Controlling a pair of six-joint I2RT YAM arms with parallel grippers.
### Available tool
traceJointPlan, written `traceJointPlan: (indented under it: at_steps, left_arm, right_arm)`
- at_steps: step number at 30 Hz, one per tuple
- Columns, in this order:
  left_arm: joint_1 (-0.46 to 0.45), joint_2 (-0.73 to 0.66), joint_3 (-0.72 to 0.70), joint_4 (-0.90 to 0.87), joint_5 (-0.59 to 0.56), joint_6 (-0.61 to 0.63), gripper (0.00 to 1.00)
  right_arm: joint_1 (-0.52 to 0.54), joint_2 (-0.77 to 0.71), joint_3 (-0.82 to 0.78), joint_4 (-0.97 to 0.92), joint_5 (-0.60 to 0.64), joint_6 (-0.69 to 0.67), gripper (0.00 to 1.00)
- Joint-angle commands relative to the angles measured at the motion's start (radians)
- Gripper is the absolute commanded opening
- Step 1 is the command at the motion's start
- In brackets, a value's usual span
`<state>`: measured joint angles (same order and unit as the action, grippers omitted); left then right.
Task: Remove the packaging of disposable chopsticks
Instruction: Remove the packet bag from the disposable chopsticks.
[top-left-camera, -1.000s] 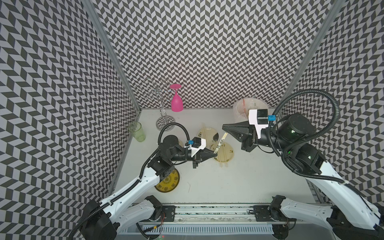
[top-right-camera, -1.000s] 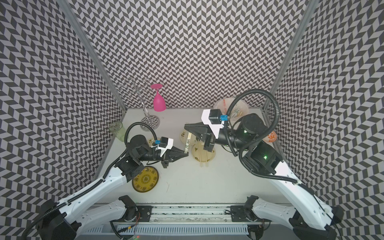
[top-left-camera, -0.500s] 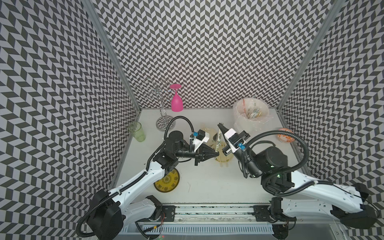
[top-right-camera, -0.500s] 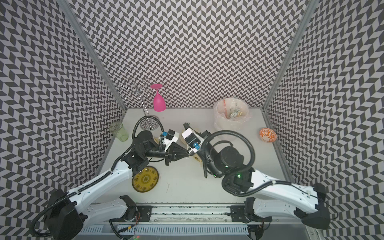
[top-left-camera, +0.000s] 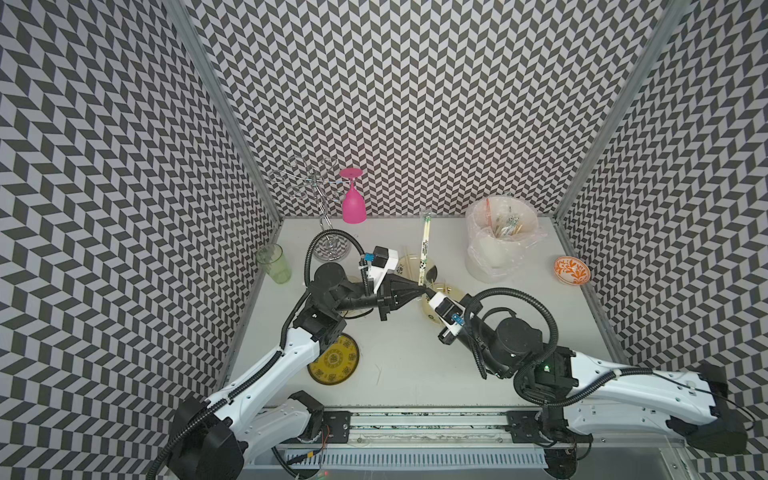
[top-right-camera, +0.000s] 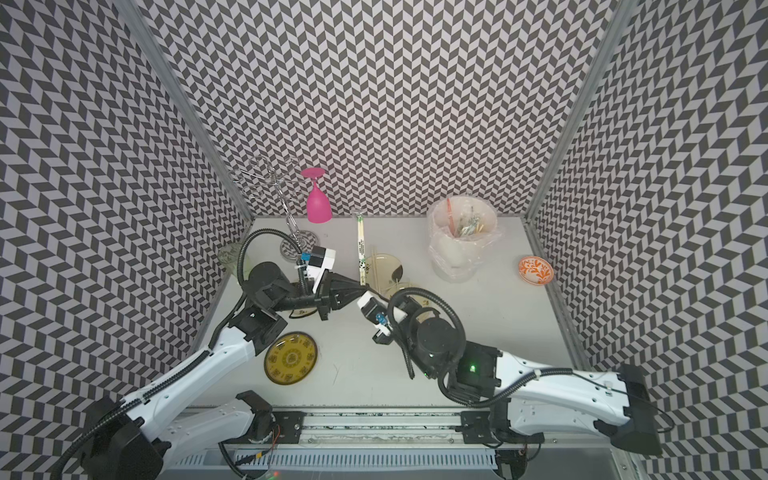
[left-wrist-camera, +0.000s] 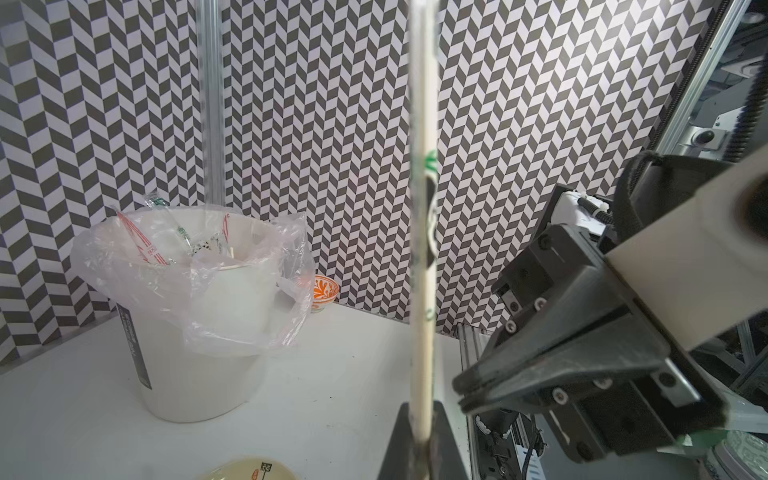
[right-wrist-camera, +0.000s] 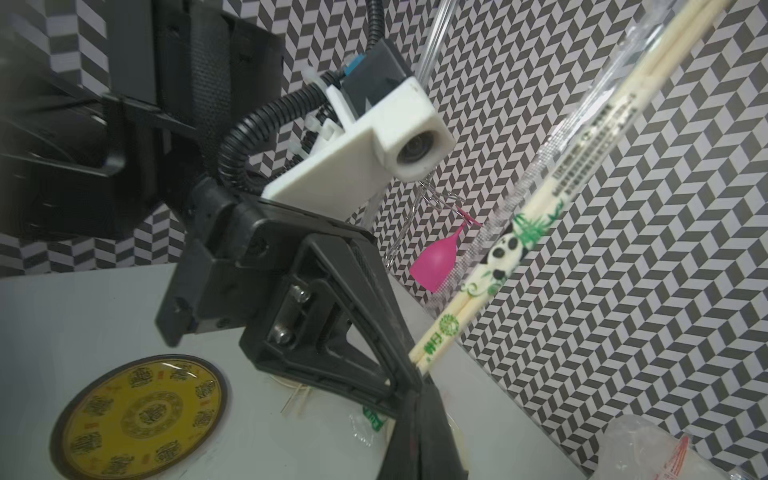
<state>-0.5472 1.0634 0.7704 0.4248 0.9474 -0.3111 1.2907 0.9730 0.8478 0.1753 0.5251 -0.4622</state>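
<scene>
My left gripper is shut on the lower end of a pair of disposable chopsticks still in their packaging, a clear sleeve with a panda and green print. The pair stands tilted up toward the back wall and runs straight up from my jaws in the left wrist view. My right gripper is shut, and its tips meet the left gripper's tips from the front right. A scrap of clear plastic shows beside them; I cannot tell if it is pinched. Bare chopsticks lie on a pale plate.
A white bin lined with a clear bag holds used sleeves at the back right. An orange bowl sits by the right wall, a green cup by the left. A pink glass hangs on a wire rack. A yellow plate lies front left.
The right arm has dropped from its raised pose and folded toward the front, bringing its shut gripper up to the left gripper's tips. The left gripper shifted back, still holding the wrapped pair.
</scene>
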Motion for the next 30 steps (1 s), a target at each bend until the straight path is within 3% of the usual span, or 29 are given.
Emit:
traceJointPlan:
  at_steps: [1,3,4,7,10,15,30]
  left_arm:
    - [0.002,0.000,0.048,-0.039,0.026,0.069,0.00]
    - [0.001,0.003,0.072,-0.160,0.025,0.167,0.00]
    - [0.001,0.004,0.079,-0.214,0.022,0.215,0.00]
    - [0.000,0.000,0.089,-0.307,0.016,0.296,0.00]
    - [-0.003,-0.009,0.085,-0.316,0.045,0.318,0.00]
    - [-0.016,-0.018,0.095,-0.379,0.057,0.380,0.00]
    - [-0.028,-0.063,0.070,-0.348,0.103,0.388,0.00]
  right_arm:
    - [-0.035,-0.076,0.054,0.041,-0.140,0.118,0.08]
    - [-0.100,-0.092,0.142,-0.006,-0.260,0.156,0.45]
    - [-0.141,-0.092,0.190,-0.031,-0.324,0.181,0.56]
    - [-0.240,-0.066,0.319,-0.112,-0.454,0.213,0.62]
    - [-0.314,-0.002,0.450,-0.225,-0.578,0.215,0.62]
    - [-0.352,0.111,0.632,-0.382,-0.659,0.217,0.58]
    - [-0.367,0.186,0.758,-0.540,-0.745,0.200,0.31]
